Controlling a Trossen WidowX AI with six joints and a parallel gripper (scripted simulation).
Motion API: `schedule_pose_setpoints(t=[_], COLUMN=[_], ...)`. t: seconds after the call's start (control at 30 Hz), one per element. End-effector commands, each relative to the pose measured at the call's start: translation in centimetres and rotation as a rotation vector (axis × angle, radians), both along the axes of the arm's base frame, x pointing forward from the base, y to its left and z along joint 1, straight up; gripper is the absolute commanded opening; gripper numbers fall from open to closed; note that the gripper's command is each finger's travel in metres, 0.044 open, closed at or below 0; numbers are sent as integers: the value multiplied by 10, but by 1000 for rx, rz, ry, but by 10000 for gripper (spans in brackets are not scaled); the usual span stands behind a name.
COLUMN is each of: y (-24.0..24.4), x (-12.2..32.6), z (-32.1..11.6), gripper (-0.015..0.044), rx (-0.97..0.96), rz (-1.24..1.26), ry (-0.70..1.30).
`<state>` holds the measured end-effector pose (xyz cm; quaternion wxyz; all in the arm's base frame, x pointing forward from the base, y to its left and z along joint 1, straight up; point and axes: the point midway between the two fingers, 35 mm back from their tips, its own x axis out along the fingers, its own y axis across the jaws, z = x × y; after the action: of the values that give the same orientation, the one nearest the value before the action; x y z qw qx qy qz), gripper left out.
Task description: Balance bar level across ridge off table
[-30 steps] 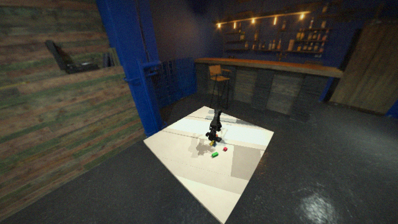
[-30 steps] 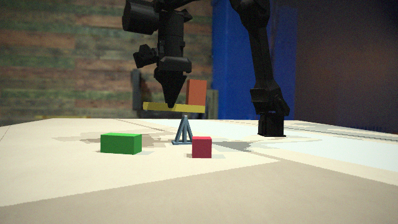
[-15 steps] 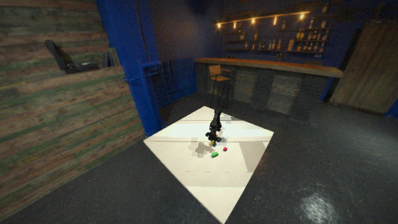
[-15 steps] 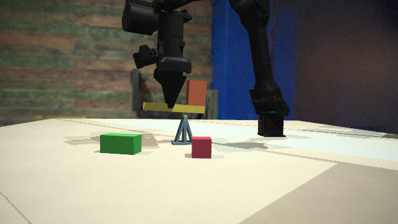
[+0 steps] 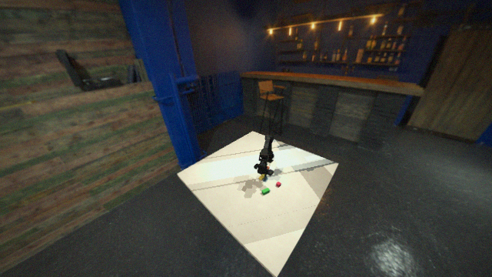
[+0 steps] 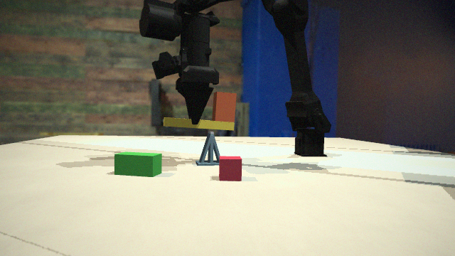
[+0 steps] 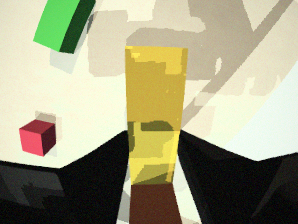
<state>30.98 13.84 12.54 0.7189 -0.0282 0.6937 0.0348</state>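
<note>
My gripper (image 6: 195,122) (image 7: 152,136) is shut on the yellow bar (image 6: 174,122) (image 7: 156,90) and holds it off the table. The bar also shows small in the top view (image 5: 262,177). It tilts slightly, its right end lower in the exterior view. An orange-brown block (image 6: 225,107) (image 7: 154,204) stands upright on the bar's right end. The grey-blue ridge stand (image 6: 211,149) stands on the table below the bar, right of the fingertips in the exterior view. A small gap shows between the ridge top and the bar.
A green block (image 5: 265,191) (image 6: 133,164) (image 7: 60,25) and a red cube (image 5: 278,185) (image 6: 230,168) (image 7: 38,137) lie on the table (image 5: 269,219) (image 6: 227,220), nearer to the exterior view than the ridge. The arm's base (image 6: 309,144) stands at the right in the exterior view.
</note>
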Motion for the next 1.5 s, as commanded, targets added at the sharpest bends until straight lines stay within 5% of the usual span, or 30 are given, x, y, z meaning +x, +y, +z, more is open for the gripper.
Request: schedule_pose_setpoints(t=[0.0, 1.47], y=[1, 1], x=[0, 0], z=[-1, -4], gripper=[0, 0], rx=[4, 4], rz=[-6, -6], ry=[2, 2])
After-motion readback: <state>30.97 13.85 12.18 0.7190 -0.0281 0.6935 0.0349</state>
